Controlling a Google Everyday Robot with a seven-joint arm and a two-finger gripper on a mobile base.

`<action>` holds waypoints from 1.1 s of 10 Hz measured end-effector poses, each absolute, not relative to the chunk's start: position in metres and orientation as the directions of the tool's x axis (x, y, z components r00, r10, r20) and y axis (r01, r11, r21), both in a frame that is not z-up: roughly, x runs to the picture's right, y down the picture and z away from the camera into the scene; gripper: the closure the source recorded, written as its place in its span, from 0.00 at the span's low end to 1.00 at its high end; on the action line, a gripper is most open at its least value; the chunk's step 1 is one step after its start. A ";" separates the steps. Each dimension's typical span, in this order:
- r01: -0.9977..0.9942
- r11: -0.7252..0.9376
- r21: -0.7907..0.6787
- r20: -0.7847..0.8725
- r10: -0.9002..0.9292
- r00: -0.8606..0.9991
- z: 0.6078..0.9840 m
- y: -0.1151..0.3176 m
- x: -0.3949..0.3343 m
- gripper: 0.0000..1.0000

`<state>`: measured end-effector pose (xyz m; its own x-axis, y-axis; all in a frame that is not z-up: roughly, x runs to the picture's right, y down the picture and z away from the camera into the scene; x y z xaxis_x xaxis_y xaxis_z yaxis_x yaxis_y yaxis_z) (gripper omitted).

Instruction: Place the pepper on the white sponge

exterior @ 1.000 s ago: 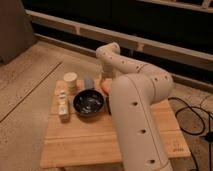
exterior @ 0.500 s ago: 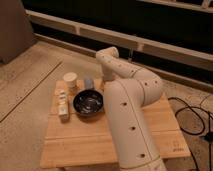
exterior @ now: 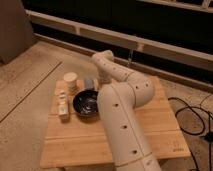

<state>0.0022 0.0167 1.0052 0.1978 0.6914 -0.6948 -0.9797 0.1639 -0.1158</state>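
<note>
In the camera view, the gripper [exterior: 105, 81] points down over the far side of the dark bowl [exterior: 86, 103], its tip lost against the arm [exterior: 122, 117]; I cannot tell if it is spread or closed. The pepper cannot be picked out. The white sponge [exterior: 63, 106] lies by the wooden counter's [exterior: 160, 132] left edge. A cream cup [exterior: 70, 80] and a grey block [exterior: 88, 82] stand near the far edge. Cables [exterior: 192, 117] trail on the speckled floor [exterior: 25, 85].

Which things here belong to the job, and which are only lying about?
Job:
- sponge, left of the bowl
- pepper: cannot be made out
- gripper: hidden behind the arm, over the table's far side

Lying about:
- bowl
- cup
- grey block
</note>
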 end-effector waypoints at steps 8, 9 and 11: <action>-0.985 0.155 -0.080 -0.646 0.744 0.170 1.001 -0.019 0.012 1.00; -0.983 0.159 -0.094 -0.611 0.771 0.183 0.996 -0.038 0.006 1.00; -0.973 0.197 -0.124 -0.535 0.812 0.233 0.981 -0.073 -0.011 1.00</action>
